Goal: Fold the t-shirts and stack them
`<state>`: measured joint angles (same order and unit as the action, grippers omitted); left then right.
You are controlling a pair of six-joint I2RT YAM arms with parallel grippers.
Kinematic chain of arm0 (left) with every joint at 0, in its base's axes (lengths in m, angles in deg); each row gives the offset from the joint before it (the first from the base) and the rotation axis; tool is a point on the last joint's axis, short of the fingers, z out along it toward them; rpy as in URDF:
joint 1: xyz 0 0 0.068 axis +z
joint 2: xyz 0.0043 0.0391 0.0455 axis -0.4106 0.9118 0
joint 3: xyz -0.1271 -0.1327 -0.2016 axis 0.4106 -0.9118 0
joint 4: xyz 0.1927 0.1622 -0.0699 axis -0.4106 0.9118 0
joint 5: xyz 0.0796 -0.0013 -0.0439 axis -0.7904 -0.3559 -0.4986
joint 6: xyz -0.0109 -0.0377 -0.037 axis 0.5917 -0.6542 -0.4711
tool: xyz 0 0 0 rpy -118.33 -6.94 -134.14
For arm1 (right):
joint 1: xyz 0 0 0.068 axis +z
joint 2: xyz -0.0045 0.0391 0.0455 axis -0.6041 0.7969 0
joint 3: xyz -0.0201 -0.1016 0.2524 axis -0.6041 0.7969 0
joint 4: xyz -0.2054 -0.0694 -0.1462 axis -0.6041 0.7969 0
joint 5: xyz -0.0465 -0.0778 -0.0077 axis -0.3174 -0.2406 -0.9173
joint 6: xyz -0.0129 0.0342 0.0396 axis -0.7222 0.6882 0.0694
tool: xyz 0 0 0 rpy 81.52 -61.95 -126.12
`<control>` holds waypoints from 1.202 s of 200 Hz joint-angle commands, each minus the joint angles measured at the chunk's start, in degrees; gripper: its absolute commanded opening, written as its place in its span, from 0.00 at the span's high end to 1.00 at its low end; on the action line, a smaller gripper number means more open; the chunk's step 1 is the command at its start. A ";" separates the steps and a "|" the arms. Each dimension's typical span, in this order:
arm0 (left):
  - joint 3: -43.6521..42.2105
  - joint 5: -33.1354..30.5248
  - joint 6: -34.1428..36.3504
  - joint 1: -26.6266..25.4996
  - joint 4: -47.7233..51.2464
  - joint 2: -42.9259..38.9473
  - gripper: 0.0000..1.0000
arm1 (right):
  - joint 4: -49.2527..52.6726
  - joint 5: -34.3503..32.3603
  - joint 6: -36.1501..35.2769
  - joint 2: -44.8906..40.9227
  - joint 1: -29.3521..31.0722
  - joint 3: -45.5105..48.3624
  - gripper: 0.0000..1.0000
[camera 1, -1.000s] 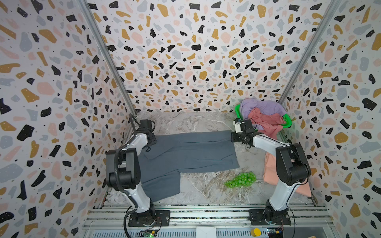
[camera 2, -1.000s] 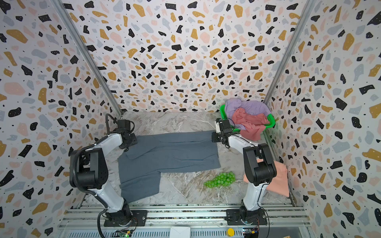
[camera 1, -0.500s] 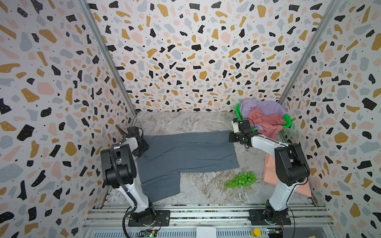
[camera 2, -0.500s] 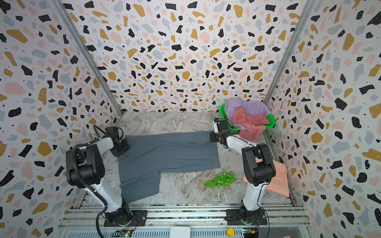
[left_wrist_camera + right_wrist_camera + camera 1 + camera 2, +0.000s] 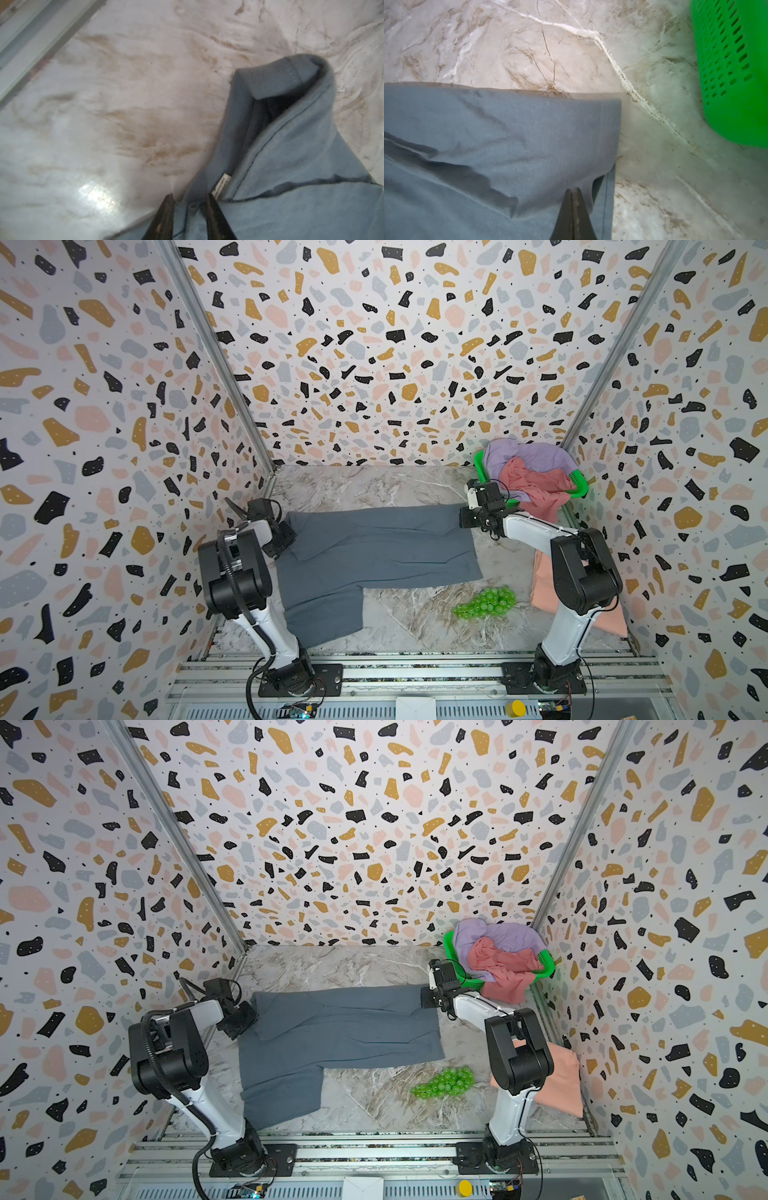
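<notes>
**Fig.** Nearest the rail, what looks like one short sleeve of the plain slate-grey cloth t-shirt (image 5: pixel 374 556) points forward. A small bunch of green plastic grapes (image 5: pixel 486 601) lies just off the shirt's near edge. A folded salmon-peach cloth t-shirt (image 5: pixel 542 589) lies partly hidden by the right arm. The grey shirt lies flat on the marble-patterned tabletop (image 5: pixel 374 485). Its long axis runs side to side, collar toward the left arm and hem toward the right.

Each end of its far edge has its own pincer. The left gripper (image 5: pixel 190 199) stands with jaws slightly apart astride the ribbed neckband, not yet clamped. The right gripper (image 5: pixel 573 195) is pinched together on the far hem corner, tenting the cloth. The coming fold probably carries this far edge toward the near one.

Farthest, a bright green plastic mesh basket (image 5: pixel 478 468) holds a crumpled lilac cloth t-shirt (image 5: pixel 528 456) and a rose-pink cloth t-shirt (image 5: pixel 536 489).
</notes>
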<state>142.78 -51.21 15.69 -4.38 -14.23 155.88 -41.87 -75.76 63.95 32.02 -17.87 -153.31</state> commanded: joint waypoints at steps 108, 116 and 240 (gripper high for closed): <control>1.32 0.94 -3.32 0.08 7.26 -0.88 0.75 | 0.31 -0.88 0.12 1.20 0.35 -2.11 1.00; 1.67 0.86 -3.36 0.01 7.49 -0.88 0.75 | 0.35 -0.87 0.07 1.26 0.40 -2.15 1.00; 5.43 -1.62 -0.98 -0.70 9.30 2.21 0.77 | 0.76 -1.04 -0.59 1.91 0.40 -2.65 1.00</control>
<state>146.41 -52.26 13.44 -4.82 -4.90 156.27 -41.85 -76.57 63.86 34.12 -17.74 -153.94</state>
